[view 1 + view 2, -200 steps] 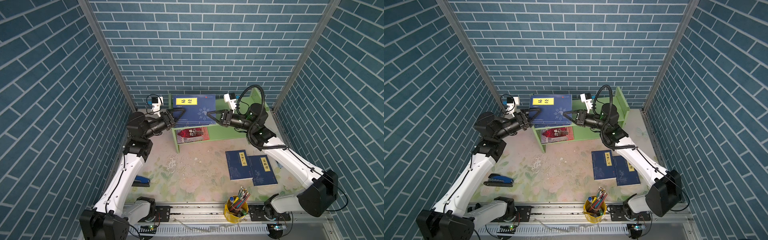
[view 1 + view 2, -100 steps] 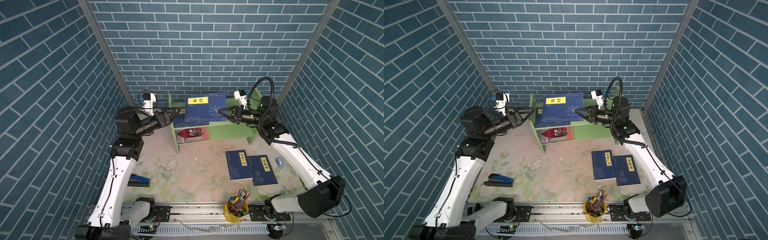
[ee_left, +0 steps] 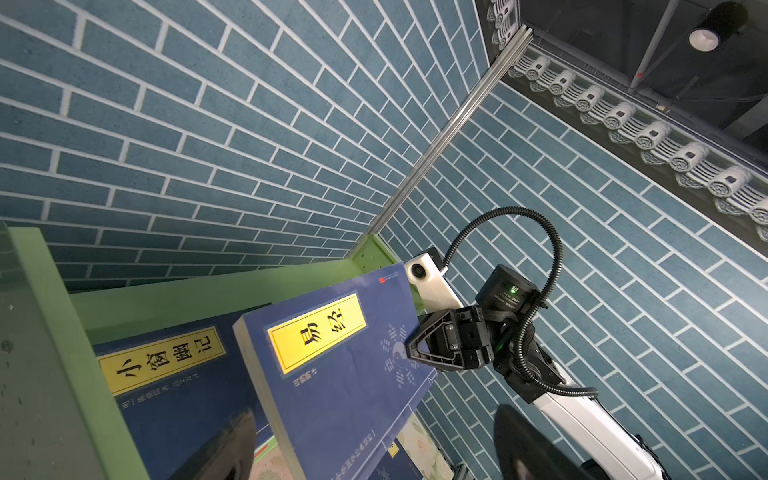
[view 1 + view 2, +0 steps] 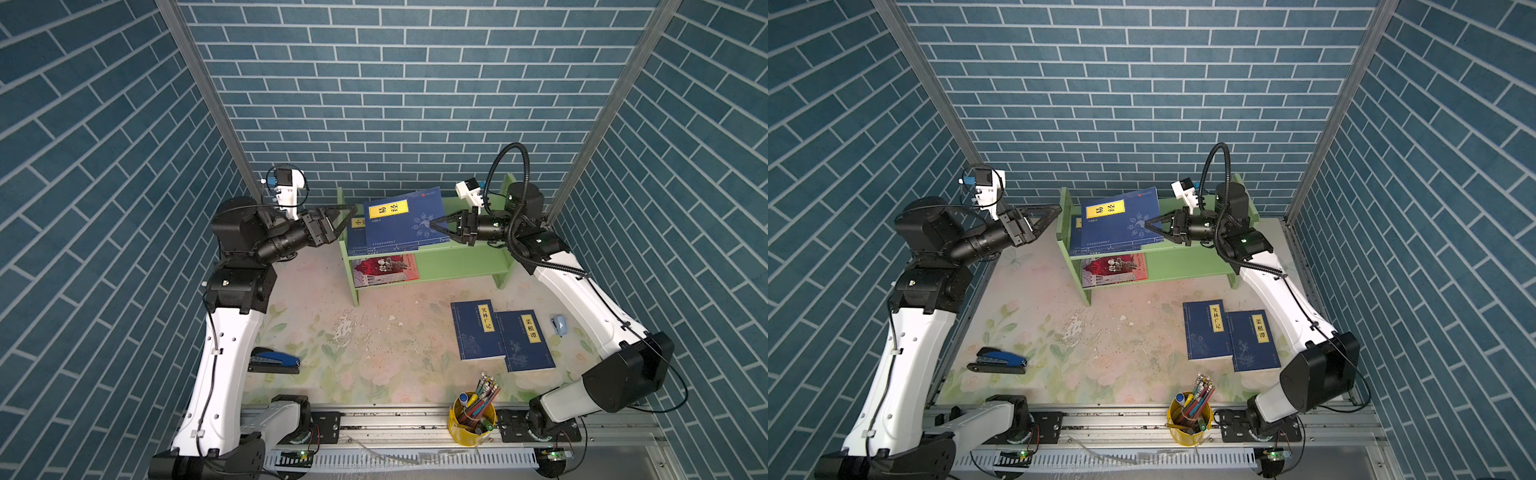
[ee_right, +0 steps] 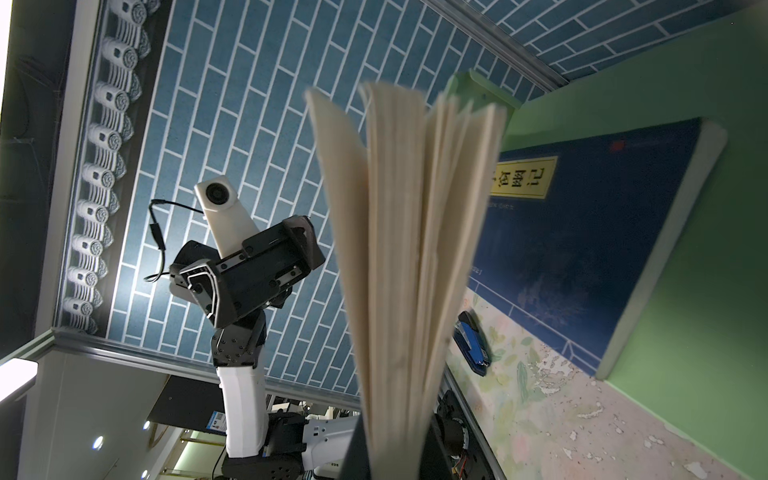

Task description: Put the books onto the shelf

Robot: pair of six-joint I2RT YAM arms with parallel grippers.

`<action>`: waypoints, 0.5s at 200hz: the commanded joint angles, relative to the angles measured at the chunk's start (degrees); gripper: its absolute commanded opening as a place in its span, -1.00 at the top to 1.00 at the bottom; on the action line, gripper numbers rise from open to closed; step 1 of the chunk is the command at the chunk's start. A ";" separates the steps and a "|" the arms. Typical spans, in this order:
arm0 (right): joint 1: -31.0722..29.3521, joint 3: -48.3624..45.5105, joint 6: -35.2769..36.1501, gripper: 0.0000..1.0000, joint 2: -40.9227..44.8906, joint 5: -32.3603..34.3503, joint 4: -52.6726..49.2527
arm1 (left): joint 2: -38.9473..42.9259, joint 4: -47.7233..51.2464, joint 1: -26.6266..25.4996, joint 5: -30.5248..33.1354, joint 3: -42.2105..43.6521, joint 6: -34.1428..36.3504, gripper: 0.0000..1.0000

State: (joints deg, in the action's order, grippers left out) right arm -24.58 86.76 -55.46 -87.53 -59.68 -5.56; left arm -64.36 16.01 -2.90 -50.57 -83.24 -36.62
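Five books (image 4: 478, 332): two on table (image 4: 395, 349), apparently two on shelf (image 4: 457, 259), one clenched by right gripper (image 4: 432, 225); left gripper (image 4: 347, 222) released.

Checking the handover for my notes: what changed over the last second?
The left gripper opened, released the navy book and stands clear at the left end of the shelf. The right gripper, shut on it, carried it rightward. The red book, table books and stapler stayed put.
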 commanded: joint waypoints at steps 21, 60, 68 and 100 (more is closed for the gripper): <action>-0.64 4.19 -1.36 1.00 -3.87 0.19 3.68 | -0.43 -1.24 0.35 -1.08 0.71 0.95 -0.81; -1.96 7.35 -1.17 1.00 -7.48 2.60 3.23 | -1.42 -2.69 0.35 -1.56 0.76 0.34 -0.81; -2.25 8.07 -1.16 1.00 -8.36 2.76 2.89 | -1.62 -3.15 0.35 -1.86 0.87 -0.04 -0.81; -3.68 11.23 -0.51 1.00 -11.53 3.08 0.16 | -1.91 -4.83 0.30 -2.74 1.55 -0.99 -0.81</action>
State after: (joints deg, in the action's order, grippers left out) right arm -27.16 94.59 -56.16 -97.03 -57.08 -5.39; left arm -66.13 14.17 -2.90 -51.64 -82.48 -37.08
